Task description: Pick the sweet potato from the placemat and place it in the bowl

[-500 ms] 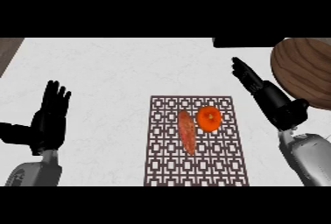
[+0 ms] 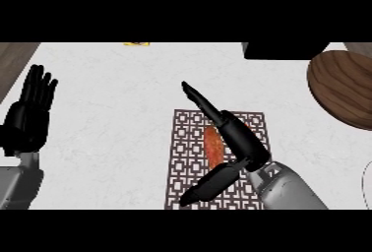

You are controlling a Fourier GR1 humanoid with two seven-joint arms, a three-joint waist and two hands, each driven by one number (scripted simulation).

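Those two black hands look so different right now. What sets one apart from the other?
The left hand rests at the view's left edge over bare counter, fingers straight and close together, pointing up. The right hand sits over the placemat, spread wide, fingers angled up-left and thumb down-left, beside the sweet potato and partly covering it. Both are open, holding nothing.
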